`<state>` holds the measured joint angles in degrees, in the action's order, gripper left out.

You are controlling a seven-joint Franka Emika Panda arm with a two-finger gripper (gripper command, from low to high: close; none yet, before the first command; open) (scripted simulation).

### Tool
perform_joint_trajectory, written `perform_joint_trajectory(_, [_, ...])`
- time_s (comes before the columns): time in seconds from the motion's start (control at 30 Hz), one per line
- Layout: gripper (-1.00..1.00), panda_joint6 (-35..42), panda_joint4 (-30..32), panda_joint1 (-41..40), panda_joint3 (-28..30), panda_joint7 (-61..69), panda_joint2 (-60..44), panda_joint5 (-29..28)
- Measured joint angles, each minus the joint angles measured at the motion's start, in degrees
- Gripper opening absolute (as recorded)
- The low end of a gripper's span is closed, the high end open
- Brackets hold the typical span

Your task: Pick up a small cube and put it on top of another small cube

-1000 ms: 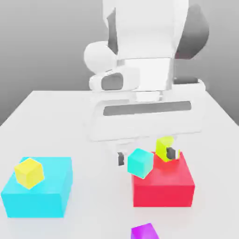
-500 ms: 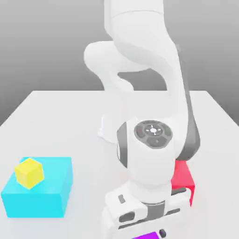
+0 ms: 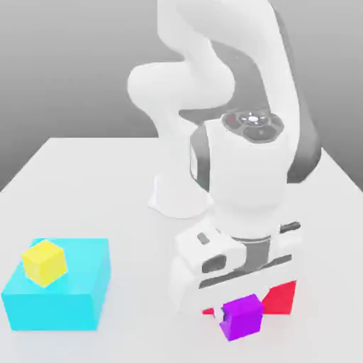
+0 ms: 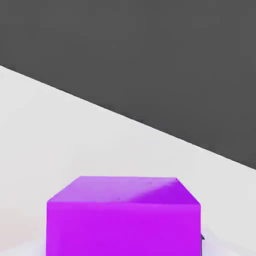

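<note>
Clearly, the hand [image 3: 241,312] is grasping the purple cube [image 3: 242,318], before the red block [image 3: 281,298]

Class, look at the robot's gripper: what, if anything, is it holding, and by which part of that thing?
The gripper holds the small purple cube, its jaws closed on two opposite side faces.

Bright, washed-out whites; light source perhaps overhead.

purple cube [image 3: 242,317] now lifted, held
</note>
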<state>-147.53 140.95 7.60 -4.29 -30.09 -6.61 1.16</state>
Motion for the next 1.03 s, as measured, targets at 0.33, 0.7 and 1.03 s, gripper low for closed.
perform_joint_trajectory(0.33, [-1.0,7.86,12.96,6.06,-3.01,6.24,20.88,4.1])
perform_joint_trajectory(0.7, [-1.0,16.48,27.19,13.65,-5.42,12.03,43.77,7.18])
perform_joint_trajectory(1.03, [1.0,2.51,31.95,14.02,-7.14,12.7,34.54,8.39])
